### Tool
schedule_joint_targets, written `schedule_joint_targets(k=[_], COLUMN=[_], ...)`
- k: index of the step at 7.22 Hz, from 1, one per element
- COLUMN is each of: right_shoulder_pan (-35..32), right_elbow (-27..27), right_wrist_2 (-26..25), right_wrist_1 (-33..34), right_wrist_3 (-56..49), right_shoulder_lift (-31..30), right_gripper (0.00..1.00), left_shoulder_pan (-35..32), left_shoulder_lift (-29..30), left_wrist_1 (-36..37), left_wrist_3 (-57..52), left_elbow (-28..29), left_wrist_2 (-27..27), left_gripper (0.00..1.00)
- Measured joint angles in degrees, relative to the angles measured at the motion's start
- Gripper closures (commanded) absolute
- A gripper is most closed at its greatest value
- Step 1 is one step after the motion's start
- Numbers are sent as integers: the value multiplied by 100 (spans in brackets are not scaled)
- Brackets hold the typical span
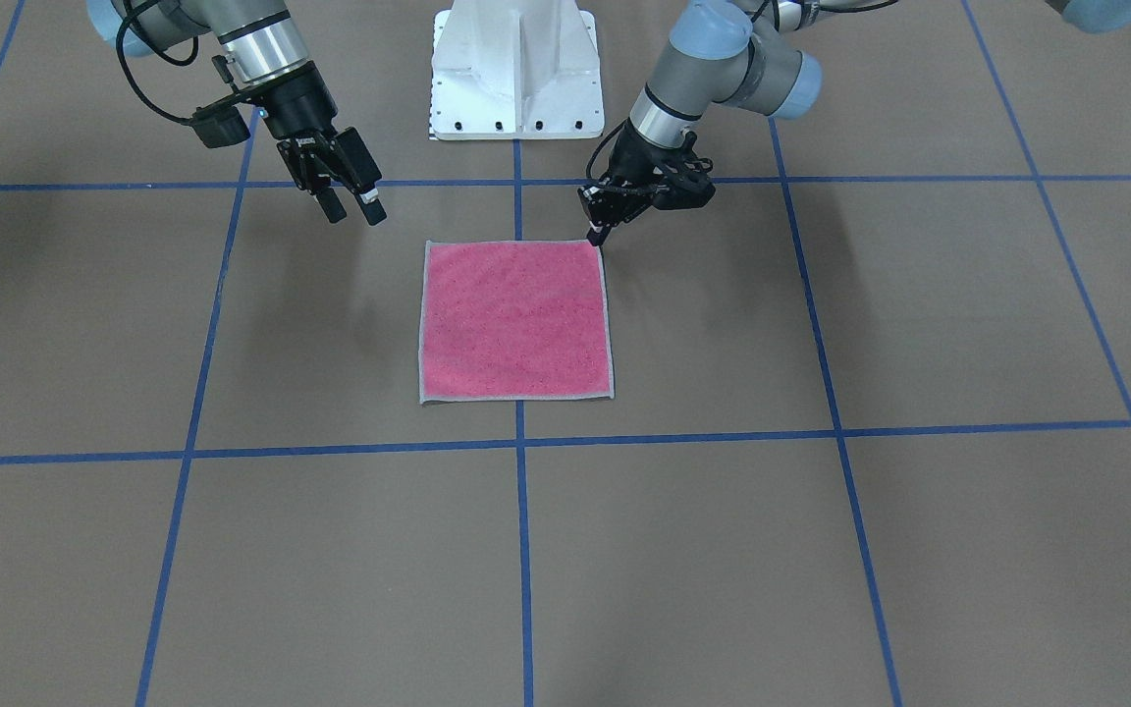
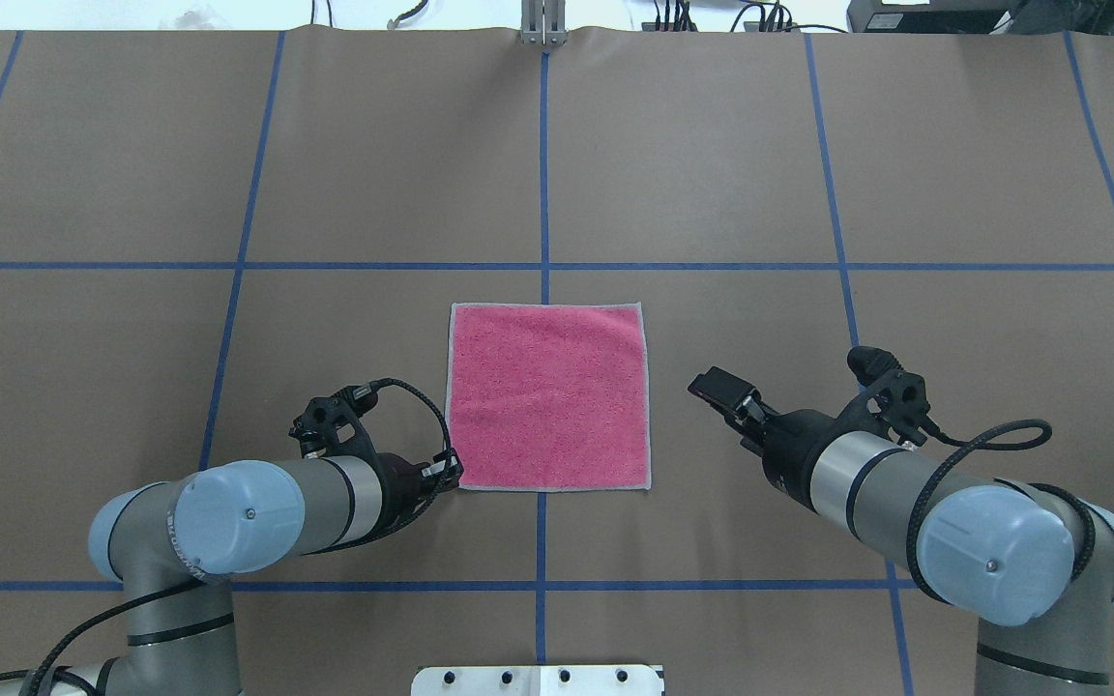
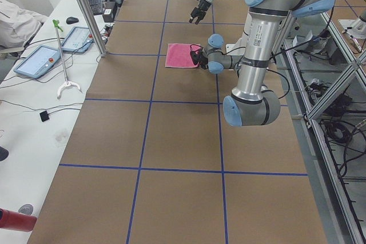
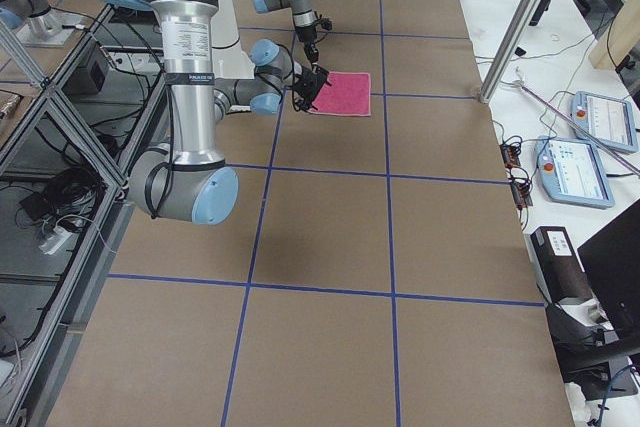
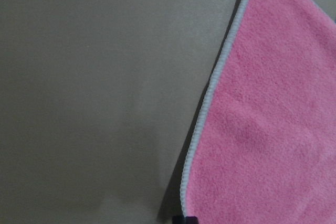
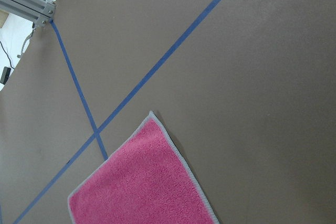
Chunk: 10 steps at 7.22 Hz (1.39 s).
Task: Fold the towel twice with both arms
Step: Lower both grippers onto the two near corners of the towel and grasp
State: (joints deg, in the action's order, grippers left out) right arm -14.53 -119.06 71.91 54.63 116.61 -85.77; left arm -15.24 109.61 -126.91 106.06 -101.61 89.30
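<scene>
The towel (image 2: 547, 396) lies flat and square in the middle of the table, pink face up, with its light grey border showing all round (image 1: 516, 319). My left gripper (image 2: 451, 474) is down at the towel's corner nearest the robot on its left side (image 1: 597, 236). Its fingers are together and shut on that corner. In the left wrist view only a black fingertip (image 5: 185, 219) shows at the towel's border. My right gripper (image 2: 712, 387) hangs open above the bare table, off the towel's right side (image 1: 352, 211). It holds nothing.
The white pedestal base (image 1: 516, 74) stands at the table's robot edge. Blue tape lines (image 2: 544, 174) cross the brown table cover. Side benches carry tablets (image 4: 600, 117) and an aluminium post (image 3: 86, 10).
</scene>
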Motion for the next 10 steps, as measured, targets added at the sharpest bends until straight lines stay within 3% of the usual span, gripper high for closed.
schedule_joint_targets(k=[2,5,6,8,10], right_shoulder_pan=[322,631,697,736,744], right_elbow=[182,1037,1144,1233,1239], right_wrist_2=[-212,-563,-600,-615,-619], right_wrist_1=[443,854,882,1095,1217], right_wrist_3=[32,627,880,1025,1027], right_shoulder_lift=[288,1253,1318,1353,1375], right_gripper=[3,9,16,21,39], left_shoulder_pan=[3,-1,-2,2,3], left_shoulder_lift=[12,19,15,3,-1], left_wrist_1=[0,0,0,0,0], left_wrist_3=[-5,-5,-1,2,-4], left_elbow=[-1,-3,-1,-4,-3], left_wrist_2=[-4,-8,-11,-40,-57], left_gripper=[100,100,100,100,100])
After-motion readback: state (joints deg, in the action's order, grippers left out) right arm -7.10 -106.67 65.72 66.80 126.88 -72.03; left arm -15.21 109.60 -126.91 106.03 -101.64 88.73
